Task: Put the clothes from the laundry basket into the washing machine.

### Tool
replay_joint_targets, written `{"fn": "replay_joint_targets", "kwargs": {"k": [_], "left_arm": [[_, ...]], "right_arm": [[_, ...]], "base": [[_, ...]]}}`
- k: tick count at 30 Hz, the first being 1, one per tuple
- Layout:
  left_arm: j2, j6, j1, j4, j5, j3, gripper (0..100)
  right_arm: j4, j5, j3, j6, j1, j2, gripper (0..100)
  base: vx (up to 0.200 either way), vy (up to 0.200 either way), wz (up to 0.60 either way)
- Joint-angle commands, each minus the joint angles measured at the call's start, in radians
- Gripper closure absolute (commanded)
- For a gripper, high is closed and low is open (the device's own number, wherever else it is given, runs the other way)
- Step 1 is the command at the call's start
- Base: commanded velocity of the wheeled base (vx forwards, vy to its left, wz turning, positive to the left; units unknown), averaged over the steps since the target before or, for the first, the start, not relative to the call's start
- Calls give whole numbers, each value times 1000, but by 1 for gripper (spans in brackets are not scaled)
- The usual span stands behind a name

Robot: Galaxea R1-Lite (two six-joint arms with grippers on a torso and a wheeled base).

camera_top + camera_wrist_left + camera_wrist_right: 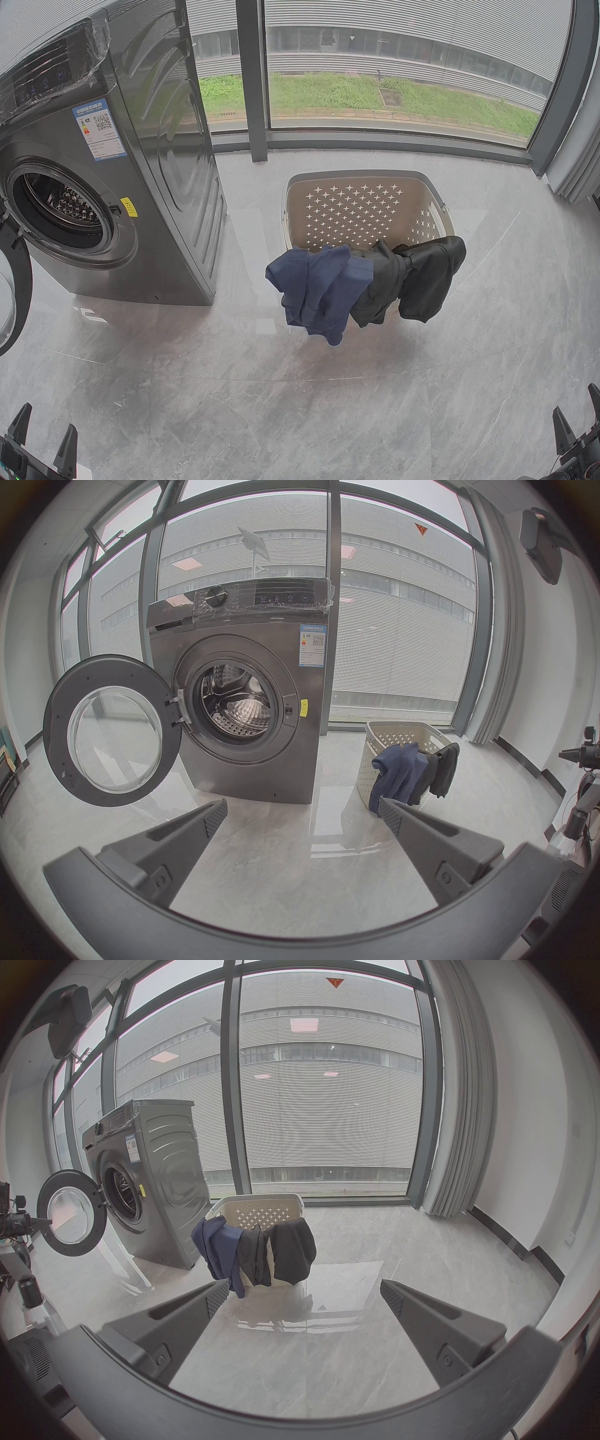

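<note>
**Pale stone floor by the window: the first pick is not yet begun**

A pale grey stone floor (300,400) runs up to a wall of window glass (406,56). The laundry basket (365,181) stands ahead of both pairs of fingers and well apart from them. Its clothes hang over the rim that faces the fingers. A blue garment (319,290) is on the side toward the left fingers (181,833). A dark grey piece (378,284) is beside it, and a black piece (434,275) is toward the right fingers (437,1329). The washing machine (156,187) stands ahead of the left fingers and out to their far side. Its door (112,730) is swung fully open and the drum (237,705) is exposed.

Both pairs of fingers are spread wide and hold nothing, high above the floor.

By this layout the task is at its opening step, with every garment on the basket and none in the drum. The next move likely calls for closing the gap to the basket. One pair of fingers would then come down over a draped fold and pinch enough cloth that the piece lifts whole. The blue garment, on the machine's side, looks the natural first pick for the left fingers. The carry must clear the open door.
</note>
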Motion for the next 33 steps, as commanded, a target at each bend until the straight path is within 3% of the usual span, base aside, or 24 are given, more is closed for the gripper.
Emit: {"fn": "replay_joint_targets", "kwargs": {"k": [1, 4, 10, 33], "left_arm": [[-10, -2, 0, 0, 1, 16, 0], [-10, -2, 0, 0, 1, 18, 0], [-10, 0, 0, 0, 1, 16, 0], [-10, -2, 0, 0, -1, 18, 0]], "right_arm": [[0, 0, 18, 0, 0, -16, 0], [0, 0, 18, -1, 0, -16, 0], [0, 0, 18, 0, 0, -16, 0], [0, 0, 18, 0, 0, -16, 0]], "base": [[200, 0, 0], [200, 0, 0], [0, 0, 0], [0, -183, 0]]}}
